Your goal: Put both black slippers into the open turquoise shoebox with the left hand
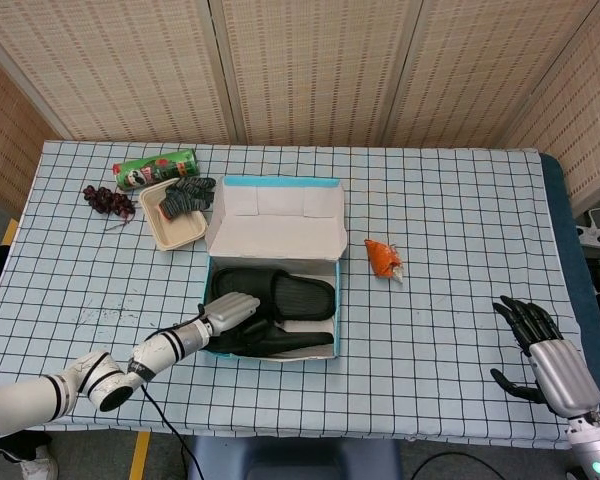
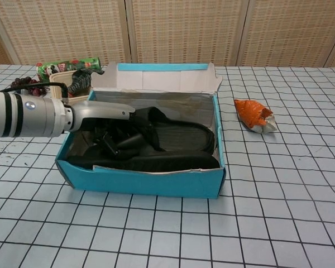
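Observation:
The open turquoise shoebox [image 1: 325, 352] [image 2: 139, 181] stands at the table's middle, its lid [image 1: 275, 225] raised at the back. Both black slippers lie inside: the far slipper [image 1: 292, 295] [image 2: 181, 135] and the near slipper [image 1: 285, 342] [image 2: 156, 162], lying on its side along the front wall. My left hand [image 1: 230, 310] [image 2: 103, 111] reaches in over the box's left wall. Its fingers lie stretched over the near slipper's strap with the thumb beneath, still holding it. My right hand [image 1: 540, 350] hangs with fingers apart, holding nothing, at the table's near right corner, seen only in the head view.
An orange snack packet [image 1: 383, 258] [image 2: 255, 116] lies right of the box. At the back left are a green can [image 1: 156, 168] [image 2: 61, 66], a beige tray [image 1: 177, 228] with a dark glove, and dark grapes [image 1: 108, 199].

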